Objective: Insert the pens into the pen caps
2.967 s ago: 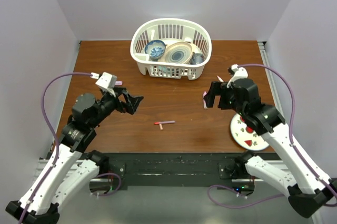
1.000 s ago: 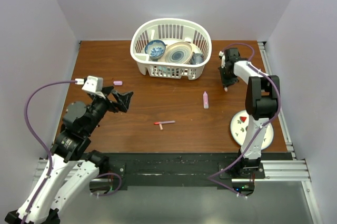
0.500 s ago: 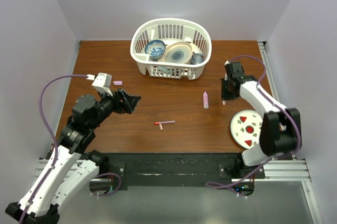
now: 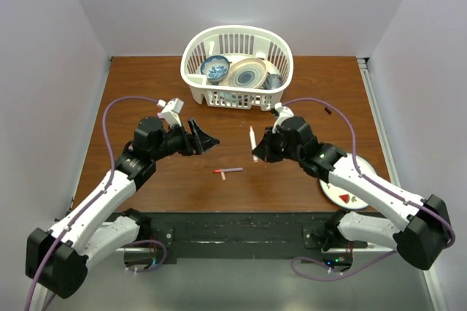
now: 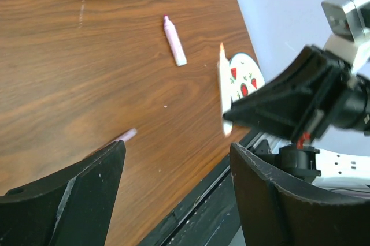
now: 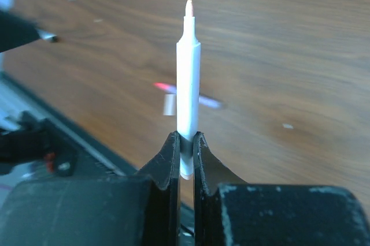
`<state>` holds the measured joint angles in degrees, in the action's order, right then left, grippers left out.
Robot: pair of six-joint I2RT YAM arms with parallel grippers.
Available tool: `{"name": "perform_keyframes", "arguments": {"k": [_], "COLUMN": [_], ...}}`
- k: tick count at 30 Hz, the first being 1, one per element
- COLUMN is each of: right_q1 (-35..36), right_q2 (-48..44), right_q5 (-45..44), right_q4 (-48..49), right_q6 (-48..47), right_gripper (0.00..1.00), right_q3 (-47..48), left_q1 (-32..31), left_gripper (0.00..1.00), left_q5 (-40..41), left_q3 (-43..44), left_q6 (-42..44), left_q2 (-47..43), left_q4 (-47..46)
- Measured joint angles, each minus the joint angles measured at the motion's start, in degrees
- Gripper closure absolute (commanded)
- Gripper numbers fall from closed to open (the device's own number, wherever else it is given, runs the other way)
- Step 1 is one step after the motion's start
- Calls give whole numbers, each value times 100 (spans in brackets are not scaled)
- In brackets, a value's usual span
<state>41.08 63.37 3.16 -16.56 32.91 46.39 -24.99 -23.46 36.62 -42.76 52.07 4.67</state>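
Standing by the rig, I am noting that the right gripper is pinching the white pen close to its tail end. Its fingers are pressing flat on the barrel and carrying the pen clear of the table near the middle, with the bare peach-red nib pointing away from the wrist. The left gripper is hovering just to the left of it, fingers spreading wide and gripping nothing. On handling, I am judging the lilac highlighter, lying flat on the wood toward the right side, to be the thickest and so the easiest to take mid-barrel. The slim pens are looking light, stiff and smooth-walled. A pinch this far from the nib is probably letting the barrel pivot or slide once it pushes into a cap, so a hold nearer the middle is seeming safer. A thin pink pen with a red end is lying near the front centre; whether it is one piece or two is too small to tell. The black cap is sitting far right, tiny and likely to skid. I am guessing it wants gripping across its body with the mouth left open.
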Motion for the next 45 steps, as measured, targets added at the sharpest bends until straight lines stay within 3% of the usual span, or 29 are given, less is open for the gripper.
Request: {"name": "perform_keyframes", "arguments": {"k": [9, 22, 25, 28, 30, 31, 32, 35, 45], "right_q1": [1266, 1633, 1657, 1674, 1676, 1676, 1676, 1670, 1672], "right_q2": [573, 774, 774, 774, 776, 785, 785, 772, -26], "right_q5": [-205, -560, -560, -557, -538, -527, -511, -393, 315], "right_q4": [562, 822, 846, 846, 833, 841, 848, 925, 1888], "right_q6": [514, 704, 706, 708, 706, 699, 704, 732, 970], "right_gripper": [100, 100, 100, 100, 95, 89, 77, 63, 62], "right_q3": [256, 514, 516, 516, 516, 516, 516, 481, -249], "left_q1": [-321, -442, -446, -463, -481, -496, -509, -505, -503], "left_gripper": [27, 41, 56, 90, 100, 100, 100, 100, 100], "left_q5": [-131, -116, -118, -179, -282, -341, -365, -487, -1082], "left_q3": [-15, -393, -428, -463, -481, -487, -507, -581, -798], "left_q6": [-282, -380, -450, -566, -704, -726, -737, -796, -1091], "left_q2": [468, 584, 584, 616, 638, 643, 640, 638, 173], "left_q4": [-1016, -1283, -1364, -1534, -1714, -1816, -1895, -2057, -2656]}}
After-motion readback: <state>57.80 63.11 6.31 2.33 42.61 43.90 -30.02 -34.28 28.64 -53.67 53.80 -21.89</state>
